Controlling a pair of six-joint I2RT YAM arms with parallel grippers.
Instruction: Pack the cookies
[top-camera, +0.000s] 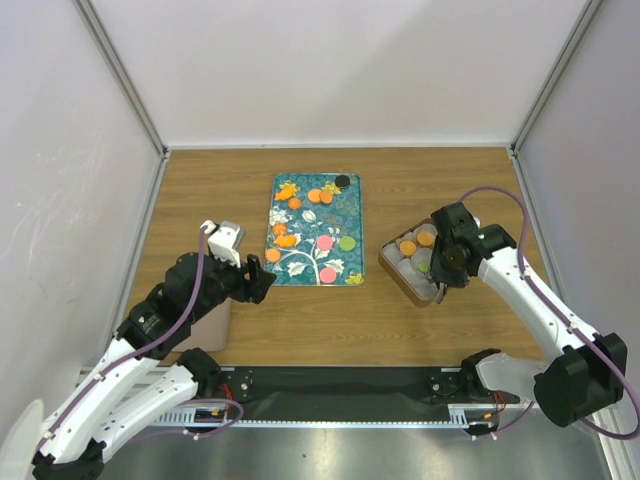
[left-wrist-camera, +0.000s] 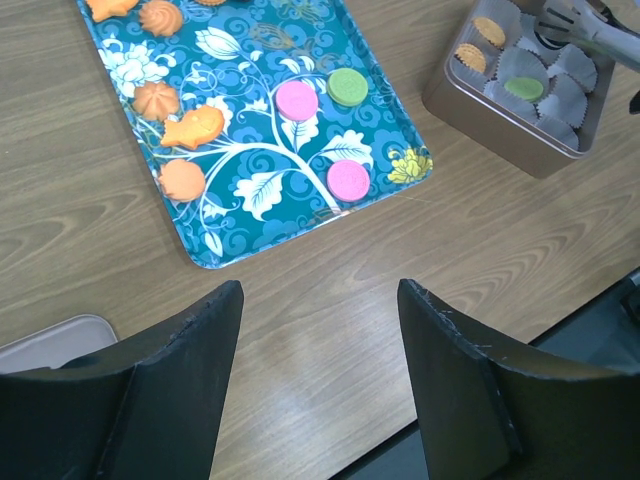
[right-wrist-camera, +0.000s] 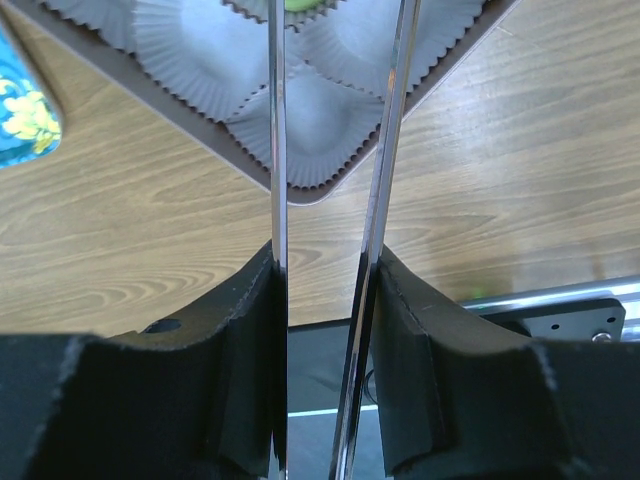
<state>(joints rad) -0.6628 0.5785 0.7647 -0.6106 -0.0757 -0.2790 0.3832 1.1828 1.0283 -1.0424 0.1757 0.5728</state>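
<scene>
The right claw (right-wrist-camera: 320, 300) is clamped on thin, shiny metal tongs (right-wrist-camera: 277, 150). Their two blades stand slightly apart over the tin (left-wrist-camera: 480, 130), and a green sliver shows between the tips, contact unclear. The left claw (left-wrist-camera: 318, 300) gapes wide and empty above the wood-grain tabletop (left-wrist-camera: 100, 250), at the tray's 7 o'clock. Flat round cookies (left-wrist-camera: 297, 100) in orange, pink, green and black lie on the teal floral tray (left-wrist-camera: 230, 235). Two orange and one green sit in pleated paper cups (right-wrist-camera: 190, 50) inside the rectangular tin at the tray's 3 o'clock.
</scene>
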